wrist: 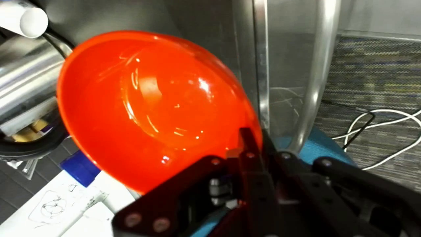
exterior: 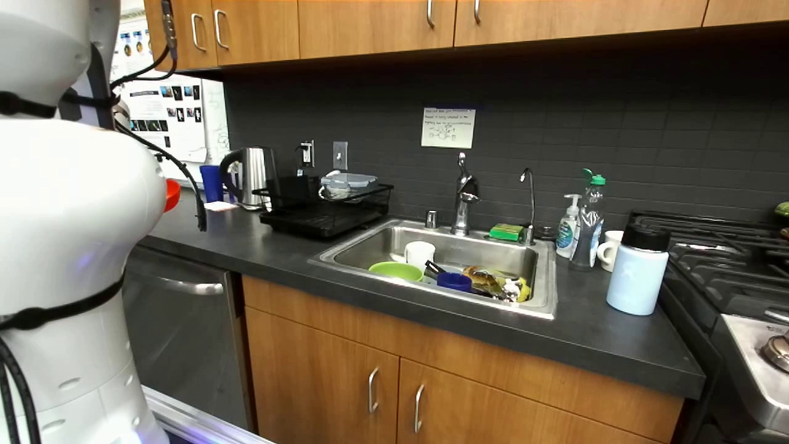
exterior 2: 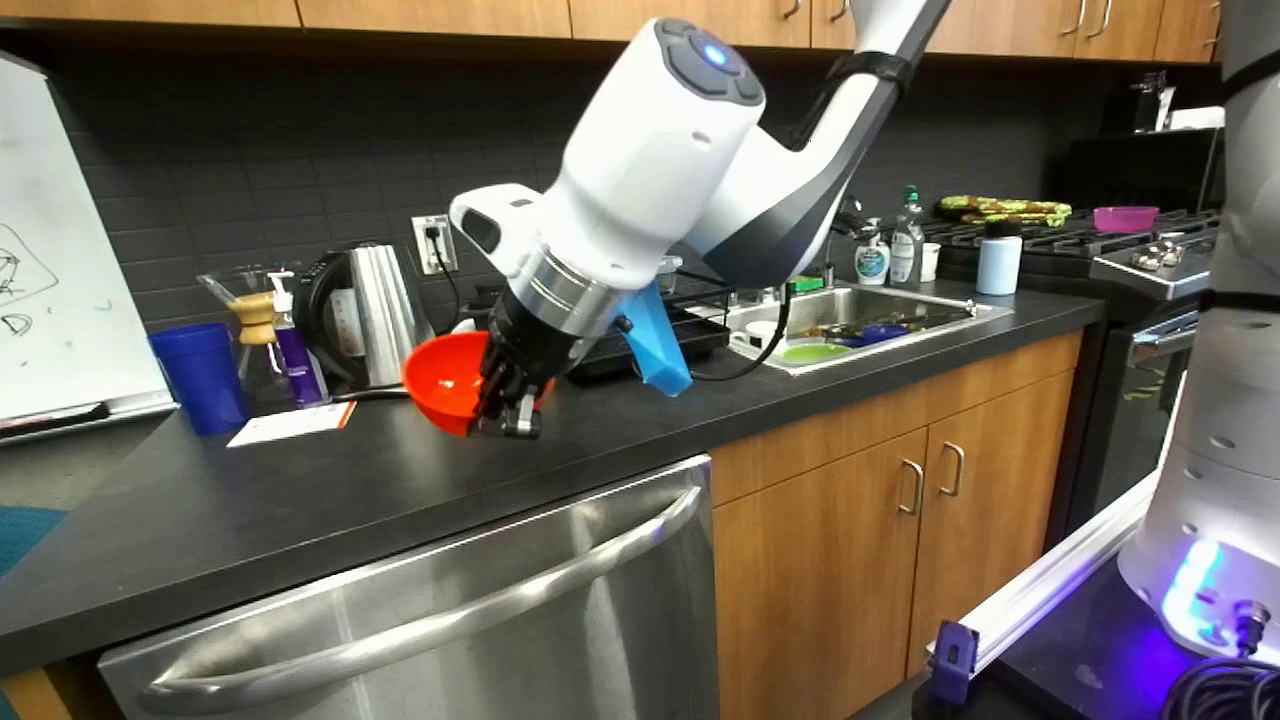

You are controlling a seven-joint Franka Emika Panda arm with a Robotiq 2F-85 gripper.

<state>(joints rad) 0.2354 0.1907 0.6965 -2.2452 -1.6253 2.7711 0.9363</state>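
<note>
Dark tile (exterior: pixel 616 135) backs the kitchen counter (exterior: pixel 277 259); in an exterior view I catch only a sliver of red bowl (exterior: pixel 172 195) past the arm (exterior: pixel 80 197). By the wrist view, the gripper (wrist: pixel 258 136) is clenched on the bowl's rim, one finger inside, and the bowl spreads from it toward the kettle (wrist: pixel 29 82). In an exterior view the bowl tilts behind the gripper, seemingly raised between the kettle and the counter's front edge above the dishwasher (exterior 2: pixel 600 640).
</note>
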